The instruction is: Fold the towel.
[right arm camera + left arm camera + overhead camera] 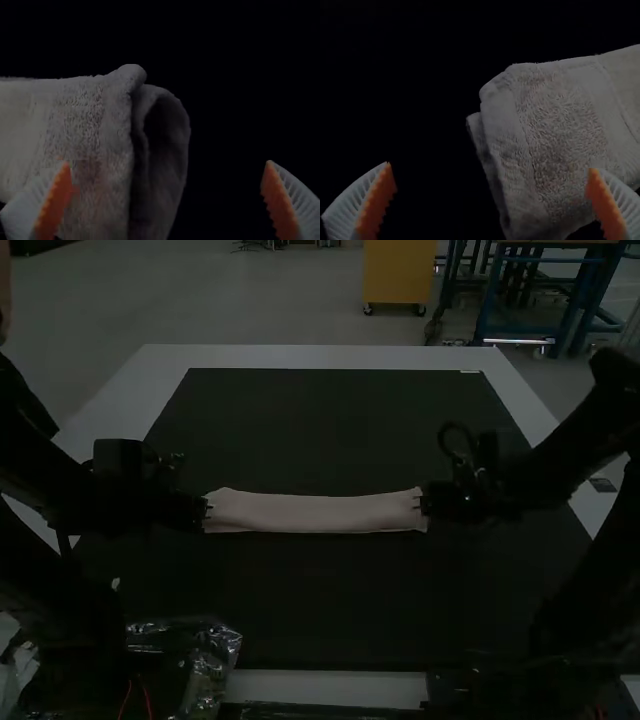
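Observation:
The light towel lies folded into a long narrow strip across the dark mat. At one end of it is my left gripper, and at the other my right gripper. In the left wrist view the left gripper has its fingers wide apart, one over the layered end of the towel. In the right wrist view the right gripper is spread as well, one finger over the towel, whose end shows a looped fold between the fingers.
The dark mat covers most of the white table. Crumpled clear plastic lies near the left arm's base.

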